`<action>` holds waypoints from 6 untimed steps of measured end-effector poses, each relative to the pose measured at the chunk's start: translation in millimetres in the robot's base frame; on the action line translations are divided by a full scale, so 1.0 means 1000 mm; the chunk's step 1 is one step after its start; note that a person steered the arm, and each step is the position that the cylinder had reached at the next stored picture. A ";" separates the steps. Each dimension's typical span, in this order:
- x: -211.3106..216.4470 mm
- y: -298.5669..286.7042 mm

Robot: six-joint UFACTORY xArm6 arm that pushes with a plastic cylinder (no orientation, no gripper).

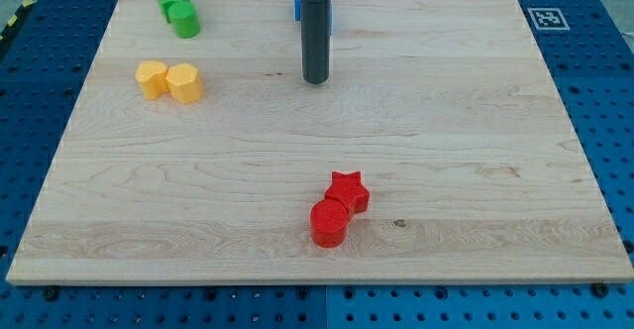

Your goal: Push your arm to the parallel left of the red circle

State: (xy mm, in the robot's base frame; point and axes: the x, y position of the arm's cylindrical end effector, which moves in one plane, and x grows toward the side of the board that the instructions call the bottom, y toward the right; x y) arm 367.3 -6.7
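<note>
Wooden surface (pixel 475 121) | yellow blocks (pixel 169 79), green pair (pixel 179 12) up left | my tip (pixel 316 79) top-middle, blue block (pixel 297 7) behind | red circle (pixel 329 224) near bottom, touching red star (pixel 350 189) | no claw, just rod

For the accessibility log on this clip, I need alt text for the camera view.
My tip rests near the wooden board's top centre, far above the red circle, which touches a red star near the bottom. Two green blocks and two yellow blocks sit upper left; a blue block peeks behind the rod.
</note>
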 end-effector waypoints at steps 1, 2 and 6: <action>0.000 0.000; 0.001 0.000; -0.022 -0.030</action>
State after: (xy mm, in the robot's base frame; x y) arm 345.5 -36.4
